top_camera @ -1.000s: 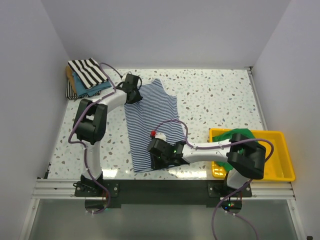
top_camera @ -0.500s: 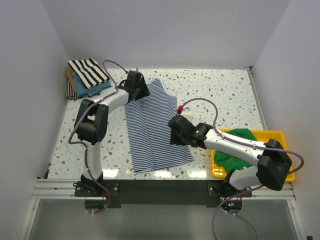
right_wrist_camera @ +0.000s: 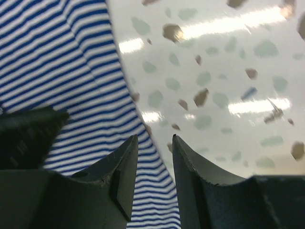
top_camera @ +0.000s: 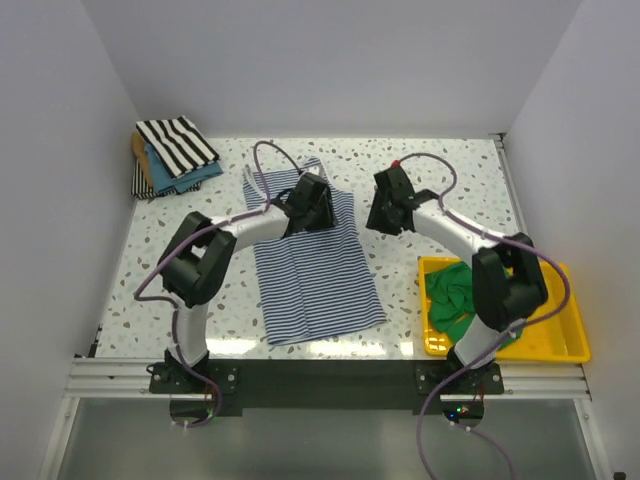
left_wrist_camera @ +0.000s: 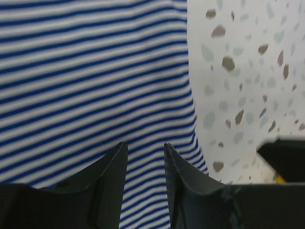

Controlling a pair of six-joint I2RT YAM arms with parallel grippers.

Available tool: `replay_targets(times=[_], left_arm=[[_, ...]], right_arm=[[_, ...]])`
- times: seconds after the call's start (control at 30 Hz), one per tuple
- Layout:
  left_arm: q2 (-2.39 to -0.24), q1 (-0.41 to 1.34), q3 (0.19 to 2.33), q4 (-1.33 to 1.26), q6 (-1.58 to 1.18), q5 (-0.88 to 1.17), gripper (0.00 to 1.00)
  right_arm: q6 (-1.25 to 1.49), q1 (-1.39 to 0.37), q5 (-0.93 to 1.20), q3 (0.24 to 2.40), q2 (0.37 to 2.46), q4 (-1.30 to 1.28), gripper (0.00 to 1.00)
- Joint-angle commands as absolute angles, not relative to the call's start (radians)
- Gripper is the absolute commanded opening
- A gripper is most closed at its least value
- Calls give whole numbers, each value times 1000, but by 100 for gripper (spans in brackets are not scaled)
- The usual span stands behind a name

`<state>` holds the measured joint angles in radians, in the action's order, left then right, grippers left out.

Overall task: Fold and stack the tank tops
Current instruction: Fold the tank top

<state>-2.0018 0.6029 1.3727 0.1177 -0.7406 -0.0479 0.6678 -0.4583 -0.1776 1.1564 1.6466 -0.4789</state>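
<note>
The blue-and-white striped tank top (top_camera: 315,280) lies spread flat in the middle of the table. My left gripper (top_camera: 325,212) is low over its upper right part, fingers parted, with only striped cloth (left_wrist_camera: 95,71) under them. My right gripper (top_camera: 375,218) is open just past the top's right edge, over cloth edge (right_wrist_camera: 57,62) and bare table. The green tank top (top_camera: 452,295) lies bunched in the yellow tray (top_camera: 560,330). A stack topped by the black-and-white striped tank top (top_camera: 175,143) sits at the back left, with teal and tan cloth under it.
The yellow tray stands at the front right beside the right arm's base. White walls close the table on the left, back and right. Speckled table surface (top_camera: 450,180) shows behind and right of the striped top.
My right gripper has swung from the top's front edge up to its upper right side. My left gripper has slid from the top's back left corner rightward across it. The top now lies flatter.
</note>
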Motion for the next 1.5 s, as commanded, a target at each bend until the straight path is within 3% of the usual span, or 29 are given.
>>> replay_targets(times=[0.0,0.2,0.5,0.67,0.73,0.83,1.13,1.47], left_arm=[[-1844,675,1228,72,-767,-113,41],[-1654,800,1036,98,-765,-159,38],[-1551,900,878,204,-793,-216,36],[-1532,904,847,255,-795,-236,36],[-1532,904,838,265,-792,-235,36],[-1543,904,830,298,-787,-247,36],[-1594,871,824,385,-756,-285,36],[-1635,716,848,422,-643,-296,35]], right_arm=[[604,-431,-46,1346,1793,-407,38],[592,-393,-29,1612,2060,-437,37],[581,-388,-60,1802,2258,-449,34],[580,-390,-87,1790,2280,-437,17],[580,-390,-123,1760,2270,-445,6],[584,-390,-181,1697,2229,-456,0],[635,-390,-210,1419,2050,-378,0],[768,-462,-132,973,1792,-181,0]])
